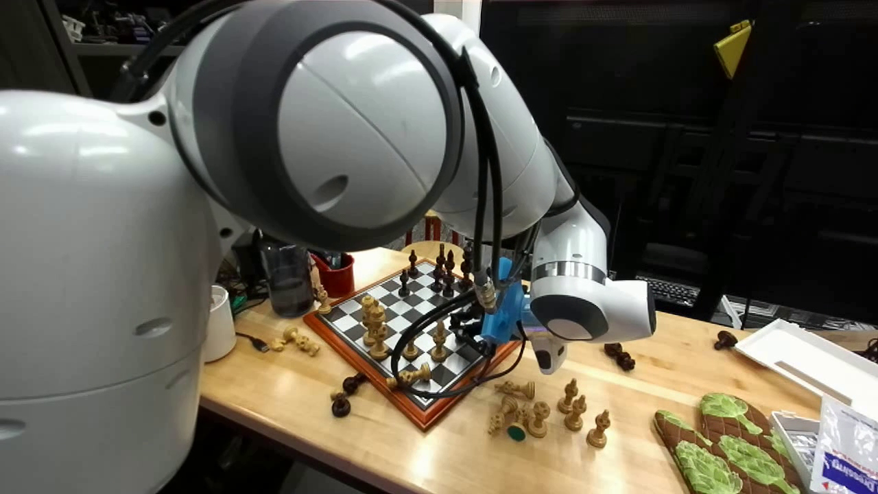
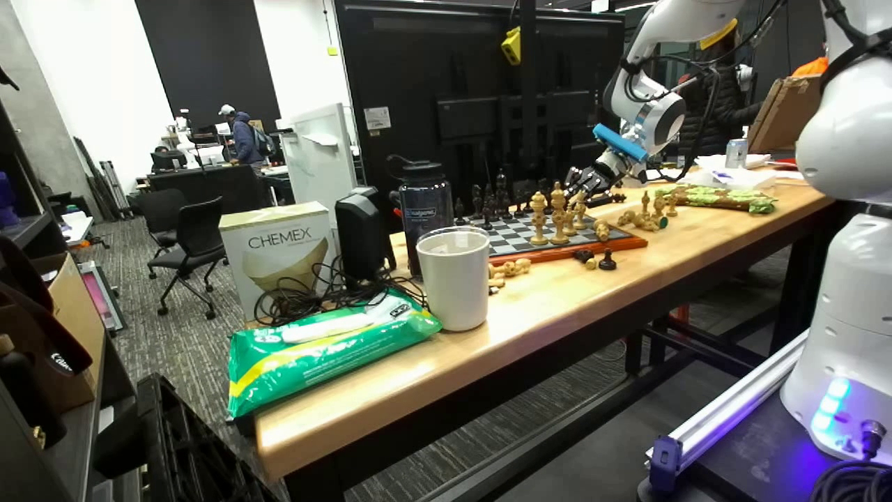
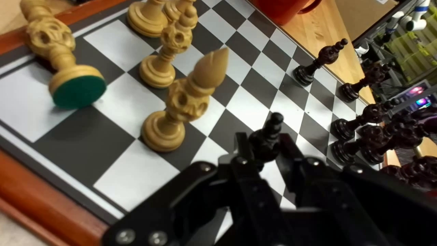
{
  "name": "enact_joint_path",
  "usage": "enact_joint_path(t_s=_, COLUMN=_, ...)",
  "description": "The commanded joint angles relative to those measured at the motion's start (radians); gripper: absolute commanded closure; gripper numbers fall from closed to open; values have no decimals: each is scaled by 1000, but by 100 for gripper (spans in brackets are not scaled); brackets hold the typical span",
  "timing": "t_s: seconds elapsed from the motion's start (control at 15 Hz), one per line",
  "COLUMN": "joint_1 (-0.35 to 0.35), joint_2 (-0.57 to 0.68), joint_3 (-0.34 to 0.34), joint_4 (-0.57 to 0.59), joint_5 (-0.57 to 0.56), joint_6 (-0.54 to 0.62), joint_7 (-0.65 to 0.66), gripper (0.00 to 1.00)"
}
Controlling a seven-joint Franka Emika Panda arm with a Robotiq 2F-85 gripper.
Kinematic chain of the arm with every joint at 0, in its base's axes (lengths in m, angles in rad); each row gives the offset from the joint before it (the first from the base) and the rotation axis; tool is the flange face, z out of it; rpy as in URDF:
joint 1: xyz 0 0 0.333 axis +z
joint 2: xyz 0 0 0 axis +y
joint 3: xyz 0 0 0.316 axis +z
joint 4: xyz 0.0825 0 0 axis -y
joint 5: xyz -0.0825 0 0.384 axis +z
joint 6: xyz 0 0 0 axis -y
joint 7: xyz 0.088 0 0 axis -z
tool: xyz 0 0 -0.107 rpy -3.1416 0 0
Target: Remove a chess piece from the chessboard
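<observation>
Black fingers (image 3: 243, 143) pinch a small, dark, glossy chess piece (image 3: 266, 138), right of centre in the wrist view, over the black-and-white, reddish-wood-framed chessboard (image 3: 136, 174); whether the piece is lifted I can't tell. Likely light, hard, slick: I'd grip it round the middle.

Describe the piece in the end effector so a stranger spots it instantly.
In the wrist view, find the wood-framed chessboard, then the end effector over it. Between the fingers is a dark chess piece with a rounded top, the only piece with a finger on each side.
</observation>
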Motion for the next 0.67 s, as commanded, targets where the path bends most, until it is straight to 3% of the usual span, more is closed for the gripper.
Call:
enact_joint_path(t_s=0.0, joint_1=-11, joint_2=16, joint_3=-3, joint_4=26, joint_5=19, joint_6=-39, joint_7=25, gripper=94)
enact_joint_path(t_s=0.07, joint_1=-10, joint_2=17, joint_3=-3, joint_4=29, joint_5=15, joint_6=-39, joint_7=27, gripper=50)
enact_joint_path(t_s=0.13, joint_1=-9, joint_2=17, joint_3=-3, joint_4=29, joint_5=15, joint_6=-38, joint_7=26, gripper=50)
enact_joint_path(t_s=0.27, joint_1=-8, joint_2=19, joint_3=-3, joint_4=33, joint_5=13, joint_6=-38, joint_7=26, gripper=40)
enact_joint_path(t_s=0.6, joint_1=-1, joint_2=14, joint_3=-2, joint_4=33, joint_5=2, joint_6=-21, joint_7=3, gripper=6)
